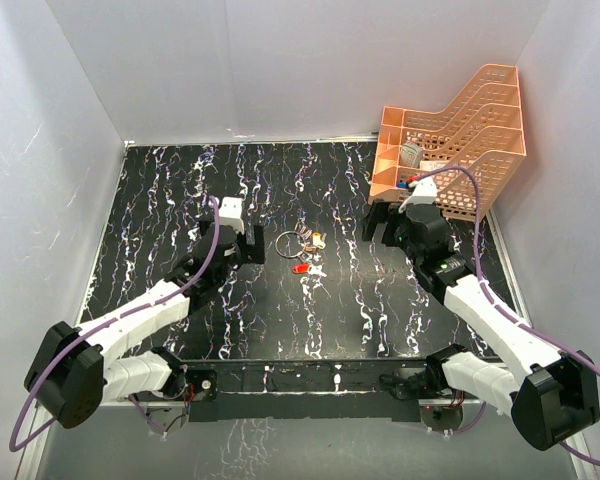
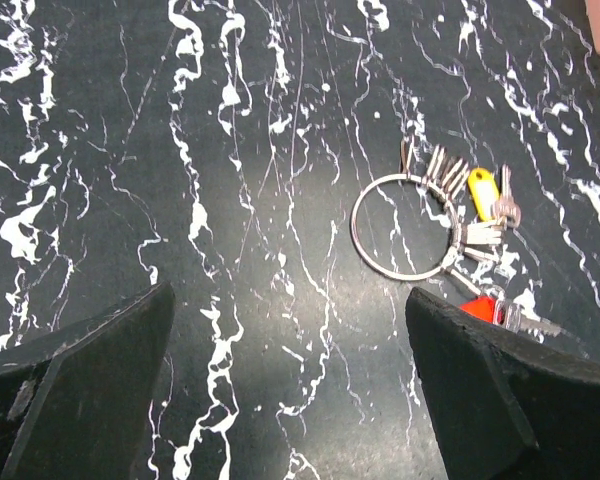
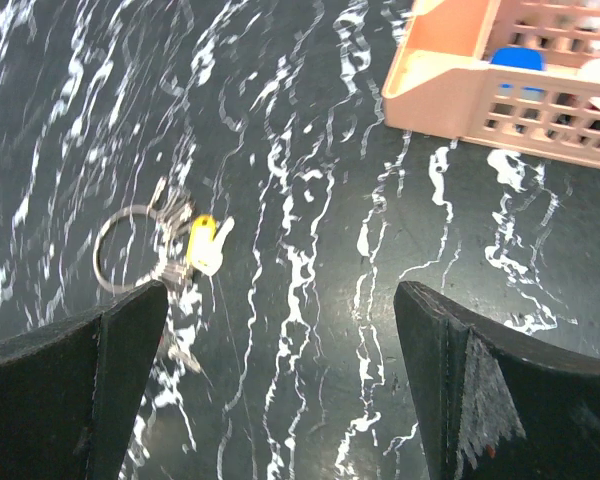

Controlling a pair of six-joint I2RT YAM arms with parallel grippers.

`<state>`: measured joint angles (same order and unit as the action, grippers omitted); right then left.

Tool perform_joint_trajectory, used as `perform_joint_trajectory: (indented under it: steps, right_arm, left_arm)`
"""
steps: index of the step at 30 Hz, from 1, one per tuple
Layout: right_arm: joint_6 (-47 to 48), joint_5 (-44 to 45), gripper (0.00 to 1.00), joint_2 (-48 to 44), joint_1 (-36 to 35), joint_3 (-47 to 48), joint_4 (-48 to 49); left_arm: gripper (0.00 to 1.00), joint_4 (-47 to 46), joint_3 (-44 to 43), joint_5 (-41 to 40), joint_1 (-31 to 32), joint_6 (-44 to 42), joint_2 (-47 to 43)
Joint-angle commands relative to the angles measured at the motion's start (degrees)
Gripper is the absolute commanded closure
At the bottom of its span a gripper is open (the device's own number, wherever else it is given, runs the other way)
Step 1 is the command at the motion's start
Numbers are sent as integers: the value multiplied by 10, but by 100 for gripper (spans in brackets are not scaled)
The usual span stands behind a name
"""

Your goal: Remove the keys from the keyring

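Observation:
The silver keyring (image 1: 291, 240) lies on the black marbled table, mid-table, with several small metal bits on its right side. A yellow-headed key (image 1: 317, 239) lies at the ring's right. A red-headed key (image 1: 302, 268) lies just below the ring, attached to it. In the left wrist view the keyring (image 2: 400, 227), the yellow key (image 2: 480, 187) and the red key (image 2: 483, 309) show at the right. In the right wrist view the ring (image 3: 130, 250) and the yellow key (image 3: 201, 243) show at the left. My left gripper (image 1: 248, 243) is open and empty, left of the ring. My right gripper (image 1: 382, 222) is open and empty, to the right.
An orange mesh tray (image 1: 460, 150) stands at the back right, just behind my right gripper, with small items inside; its corner shows in the right wrist view (image 3: 450, 85). White walls close in the table on three sides.

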<state>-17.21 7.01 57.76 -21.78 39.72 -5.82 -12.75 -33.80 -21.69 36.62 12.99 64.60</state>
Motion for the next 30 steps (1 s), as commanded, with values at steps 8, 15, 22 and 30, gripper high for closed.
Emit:
perform_joint_trajectory:
  steps: [8,15,22,30]
  right_arm:
    - [-80,42,2,-1,-2,75,19]
    - [-66,-42,2,40,-2,91,12]
    - [-78,-93,2,137,-2,145,-50]
    - [-54,-187,2,128,-1,64,105]
  left_arm:
    - [1,51,-104,32,3,38,51]
    - [1,43,-88,25,3,62,14]
    - [1,17,-42,-41,1,75,-31]
    - [1,33,-32,-71,1,67,-47]
